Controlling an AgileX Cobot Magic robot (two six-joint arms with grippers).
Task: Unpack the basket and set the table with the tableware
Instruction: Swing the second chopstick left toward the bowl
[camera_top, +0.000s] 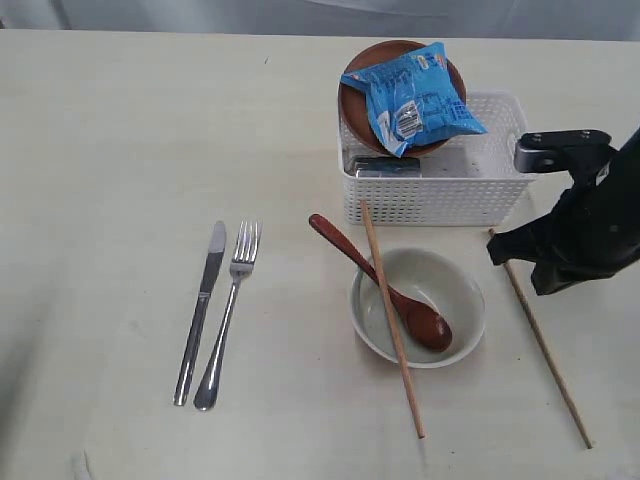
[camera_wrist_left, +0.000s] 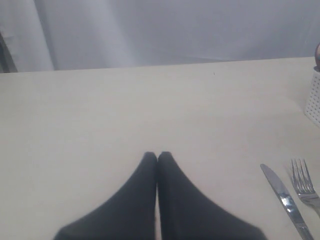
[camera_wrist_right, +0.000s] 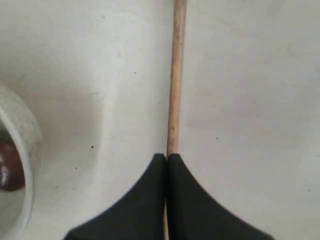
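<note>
Your right gripper (camera_wrist_right: 166, 157) is pinched shut above the outer chopstick (camera_wrist_right: 174, 100), which lies flat on the table (camera_top: 120, 150) beside the bowl (camera_top: 440, 270), probably to pair it with the second chopstick (camera_top: 392, 320) propped across that bowl. Behind them, the basket (camera_top: 440, 200) holds the plate (camera_top: 350, 100). Your left gripper (camera_wrist_left: 158, 155) is clenched on nothing.

Shiny steel knife (camera_top: 200, 312) and fork (camera_top: 228, 316), perforated plastic basket (camera_top: 440, 200), glossy glazed bowl (camera_top: 445, 278), matt wooden chopsticks (camera_top: 392, 320)
</note>
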